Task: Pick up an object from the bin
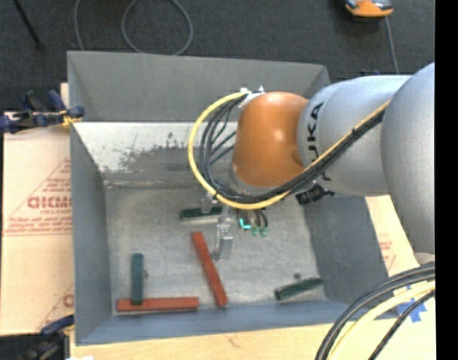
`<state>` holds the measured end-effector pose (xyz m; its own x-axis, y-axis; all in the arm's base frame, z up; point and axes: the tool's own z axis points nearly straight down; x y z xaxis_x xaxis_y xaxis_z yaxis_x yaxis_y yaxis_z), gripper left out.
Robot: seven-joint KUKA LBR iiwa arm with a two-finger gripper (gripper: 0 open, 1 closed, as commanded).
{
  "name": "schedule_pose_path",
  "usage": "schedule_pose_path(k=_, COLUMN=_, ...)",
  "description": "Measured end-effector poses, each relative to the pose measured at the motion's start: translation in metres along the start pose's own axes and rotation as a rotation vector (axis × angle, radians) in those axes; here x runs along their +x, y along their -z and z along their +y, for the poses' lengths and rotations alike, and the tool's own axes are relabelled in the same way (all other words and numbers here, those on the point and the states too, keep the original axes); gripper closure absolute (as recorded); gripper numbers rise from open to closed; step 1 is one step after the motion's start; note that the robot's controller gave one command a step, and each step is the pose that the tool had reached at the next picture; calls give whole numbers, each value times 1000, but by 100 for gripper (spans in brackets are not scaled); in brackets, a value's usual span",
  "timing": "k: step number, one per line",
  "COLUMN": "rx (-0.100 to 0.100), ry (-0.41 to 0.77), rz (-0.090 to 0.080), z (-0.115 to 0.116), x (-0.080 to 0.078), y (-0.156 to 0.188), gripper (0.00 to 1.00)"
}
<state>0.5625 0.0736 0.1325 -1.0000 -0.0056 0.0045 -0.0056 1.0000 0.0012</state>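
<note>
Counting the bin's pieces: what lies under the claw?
The upper end of the slanted red bar lies at the claw; a dark green bar pokes out left. The arm hides whatever lies behind.

The bin (86, 223) is showing plain grey, with dark speckles on its back wall. Two sticks (209, 268) are showing red, three others (138, 278) dark green. The arm (379, 133) is showing silver-grey, its cover (266, 137) orange, one cable (193, 145) yellow.

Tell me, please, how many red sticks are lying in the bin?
2. One red stick lies flat along the bin's near wall, lower left; the other red stick lies slanted in the middle, its upper end near the gripper. The arm may hide more.
</note>
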Motion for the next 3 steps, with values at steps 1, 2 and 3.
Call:
schedule_pose_path(k=1, rx=3, ry=-15, rz=-9, z=-39, x=-44, y=-65, gripper=0)
schedule_pose_path(k=2, rx=5, ry=106, rz=-6, z=-98, x=-35, y=-59, gripper=0)
schedule_pose_path(k=3, rx=-3, ry=-149, rz=-10, z=0, x=-58, y=-61, gripper=0)
